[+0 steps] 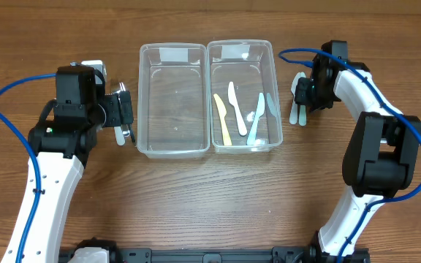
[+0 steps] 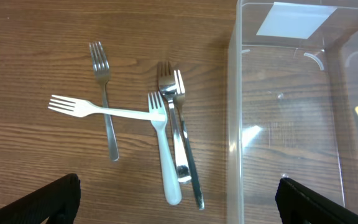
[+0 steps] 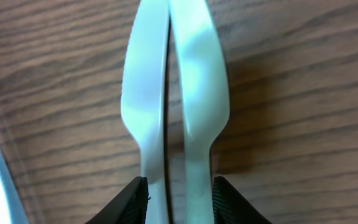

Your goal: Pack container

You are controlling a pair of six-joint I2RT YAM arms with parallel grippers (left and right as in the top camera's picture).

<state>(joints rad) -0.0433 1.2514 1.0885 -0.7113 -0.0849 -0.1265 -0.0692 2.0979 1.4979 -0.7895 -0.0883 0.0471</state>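
Two clear plastic containers stand side by side. The left container is empty; its wall shows in the left wrist view. The right container holds a yellow knife, a white knife and a teal knife. My left gripper is open above several metal and white plastic forks lying left of the left container. My right gripper is partly open round a white spoon and a pale green spoon lying on the table right of the right container.
The wooden table carries everything. A single metal fork lies apart on the left, crossed by a white plastic fork. Blue cables loop beside both arms.
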